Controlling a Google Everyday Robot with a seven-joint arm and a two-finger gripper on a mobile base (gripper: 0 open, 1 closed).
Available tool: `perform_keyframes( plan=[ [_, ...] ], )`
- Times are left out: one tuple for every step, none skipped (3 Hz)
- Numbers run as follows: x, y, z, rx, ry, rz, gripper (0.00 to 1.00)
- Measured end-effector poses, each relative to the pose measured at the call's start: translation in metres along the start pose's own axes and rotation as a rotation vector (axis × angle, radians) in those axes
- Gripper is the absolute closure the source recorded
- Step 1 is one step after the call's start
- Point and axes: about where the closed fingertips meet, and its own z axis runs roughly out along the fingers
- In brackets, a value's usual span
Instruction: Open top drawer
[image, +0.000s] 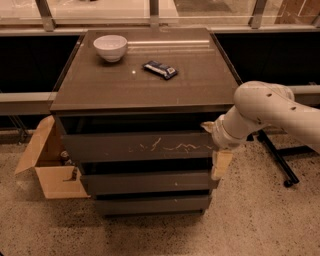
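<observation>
Two-finger gripper on a white arm, at the right end of the wide grey-brown, scratch-marked top drawer, which extends to its left; the gripper is spread. Far left, an open brown cardboard box holds indistinct dark items.

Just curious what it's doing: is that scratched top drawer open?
Looks shut: top drawer shows no inside. The tool is at its right end.
</observation>
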Motion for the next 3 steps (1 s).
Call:
perform_keyframes(
  plan=[
    [0.010, -0.021, 0.022, 0.001, -0.019, 0.018, 0.00],
    [0.014, -0.032, 0.038, -0.001, -0.034, 0.030, 0.16],
    [0.005, -0.027, 0.039, 0.009, -0.046, 0.015, 0.39]
  ],
)
